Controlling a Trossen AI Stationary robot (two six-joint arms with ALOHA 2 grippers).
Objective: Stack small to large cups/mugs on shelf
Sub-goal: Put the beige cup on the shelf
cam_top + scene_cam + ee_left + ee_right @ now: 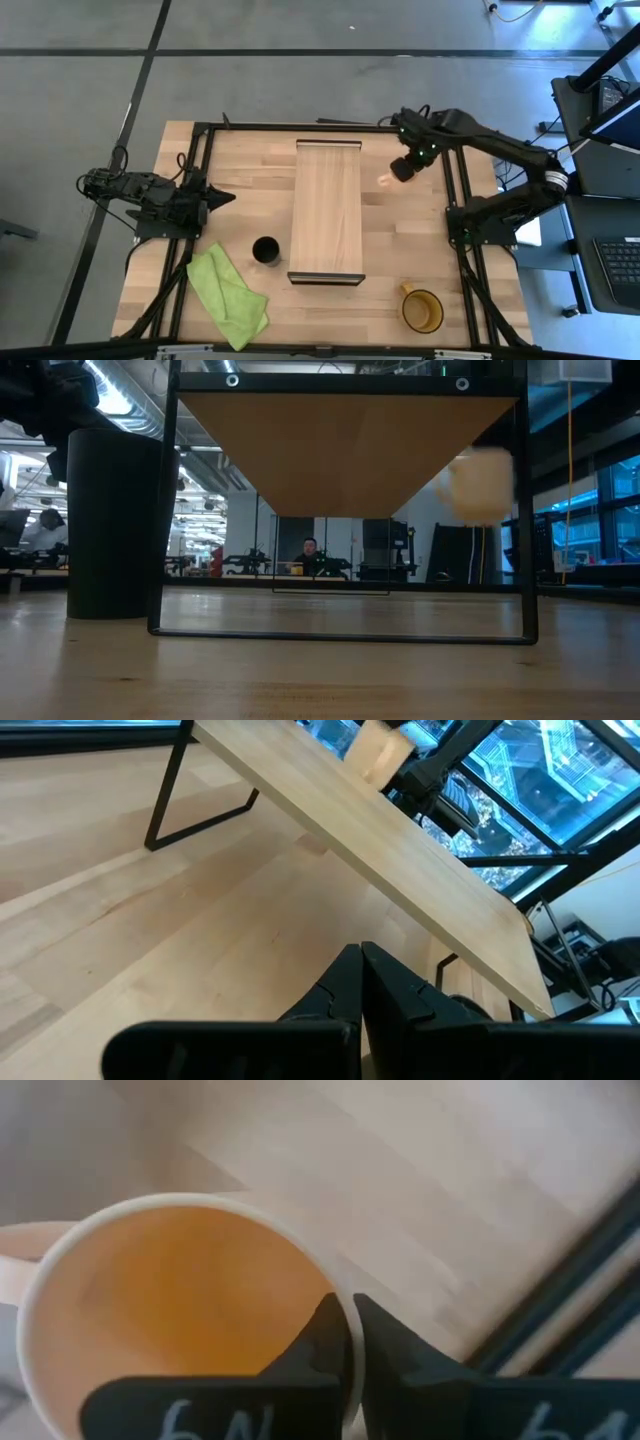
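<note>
Right hand (pixel 403 168) is raised and pinched closed, while left hand (pixel 222 198) waits just as high with fingers together.

Even overhead light is cast on the desk (pixel 400 250); the peach mug (pixel 480 485) is rendered blurred.

High view straight down; low view level, sharing shelf (pixel 326 210) with left wrist.

We see our right gripper (pixel 346 1342) pinching the rim of the peach-orange mug (pixel 170 1300), one finger inside, one outside. The mug's handle sticks out at nine o'clock. The pale wooden tabletop (pixel 420 1190) lies beyond, toward twelve and two o'clock.
</note>
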